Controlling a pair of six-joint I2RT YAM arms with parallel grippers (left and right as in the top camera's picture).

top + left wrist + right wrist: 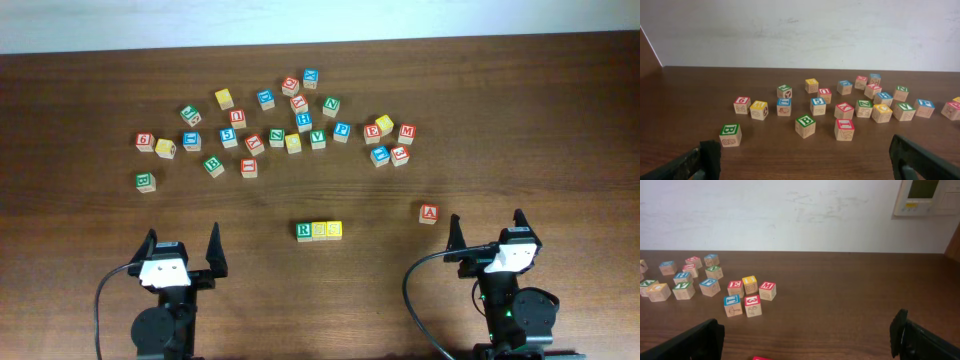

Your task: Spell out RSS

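Three cubes stand in one row at the near middle of the bench (560,120), touching side by side: the green R cube (304,231) on the left, then the middle S cube (319,231) and the right S cube (334,230), both yellow. Their letters are small from overhead and the two S are faint. The row falls outside both wrist views. The left end effector (183,232) is well left of the row, its fingers spread wide with nothing between them; the right end effector (486,220) is well right of it, also spread and empty. In each wrist view only dark finger parts show, cut off at the lower corners. A red A cube (429,213) sits just far-left of the right end effector. In the right wrist view a red cube edge (761,358) is cut by the bottom border, its letter hidden. Many scattered cubes (277,137) lie farther away, several unreadable.
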